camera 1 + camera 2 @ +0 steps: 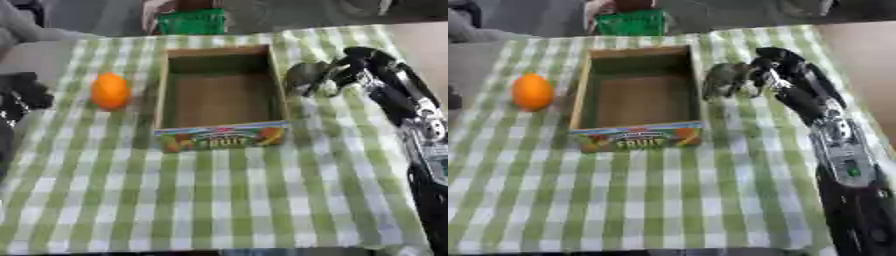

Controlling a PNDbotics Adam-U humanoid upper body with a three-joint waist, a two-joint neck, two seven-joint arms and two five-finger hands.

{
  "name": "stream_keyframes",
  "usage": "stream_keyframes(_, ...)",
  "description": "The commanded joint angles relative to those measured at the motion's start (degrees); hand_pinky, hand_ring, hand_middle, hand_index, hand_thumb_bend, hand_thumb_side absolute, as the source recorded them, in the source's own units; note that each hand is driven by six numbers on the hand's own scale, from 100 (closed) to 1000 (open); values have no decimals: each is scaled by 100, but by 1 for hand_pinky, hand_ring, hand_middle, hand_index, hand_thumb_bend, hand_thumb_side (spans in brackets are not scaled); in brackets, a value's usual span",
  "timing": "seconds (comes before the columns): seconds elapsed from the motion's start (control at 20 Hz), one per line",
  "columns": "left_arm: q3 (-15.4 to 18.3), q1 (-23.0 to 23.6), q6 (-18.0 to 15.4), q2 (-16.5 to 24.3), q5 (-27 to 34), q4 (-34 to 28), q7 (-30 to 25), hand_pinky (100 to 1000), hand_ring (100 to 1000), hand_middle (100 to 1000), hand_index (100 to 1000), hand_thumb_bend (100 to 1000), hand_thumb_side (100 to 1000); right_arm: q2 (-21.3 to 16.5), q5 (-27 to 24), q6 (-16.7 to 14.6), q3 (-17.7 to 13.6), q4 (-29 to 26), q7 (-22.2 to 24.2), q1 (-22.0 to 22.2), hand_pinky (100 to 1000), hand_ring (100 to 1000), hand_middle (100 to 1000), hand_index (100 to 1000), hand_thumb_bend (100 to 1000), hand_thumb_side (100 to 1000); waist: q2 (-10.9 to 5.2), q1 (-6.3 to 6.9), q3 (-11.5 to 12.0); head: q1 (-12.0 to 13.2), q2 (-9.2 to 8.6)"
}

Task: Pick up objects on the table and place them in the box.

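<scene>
step: i've got the right hand (773, 70) at the dark green-grey thing (726, 77), just outside the box (220, 52) on its right wall side. i judge this is around the grasp stage of getting it into the box.
right hand: fingers come to the thing from its right; can't tell if they're closed on it, contact under it is hidden.
thing: sits by the box's right rim, upper half of that wall; can't tell if it's off the cloth (219, 200) yet.
how to do it well: with a sure grip, i'd go up first, clear the rim w/ margin, then slide left over the opening & lower. don't drag sideways, the wall is touching-close & the box could shove or tip.
box: empty, open top, "fruit" label on near wall, so any drop spot inside works.
orange (110, 91): left of box, well apart, not in my path.
left hand (22, 95): dark, at left edge, fingers not readable.
edges: right table edge is near my forearm; keep elbow in.
open room: wide bare cloth in front of box, good for backing out after release.
</scene>
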Motion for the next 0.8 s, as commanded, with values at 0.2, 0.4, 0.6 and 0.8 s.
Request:
stream_keyframes(0.2,43,-581,59,953,-621,494,-17,698,647,613,774,100,783,-66,-8,-34,-6,-47,14,-100,631,651,679,826,100,547,-89,-18,-29,2,42)
stream_keyframes(0.4,-49,-1016,38,1389,-1119,1085,-55,696,648,617,777,100,740,-69,-7,-45,2,-30,19,-114,631,651,679,826,100,546,-89,-15,-63,16,37)
stream_keyframes(0.6,-319,-1505,-102,1844,-1654,1904,-178,695,653,628,783,100,685,-59,-2,-55,27,-20,42,-132,631,651,679,826,100,546,-89,0,-114,43,29)
stream_keyframes(0.8,-625,-2071,-303,2037,-2276,2926,-267,695,658,637,787,100,652,-52,5,-59,53,-3,69,-144,631,651,679,826,100,546,-97,17,-203,65,13)
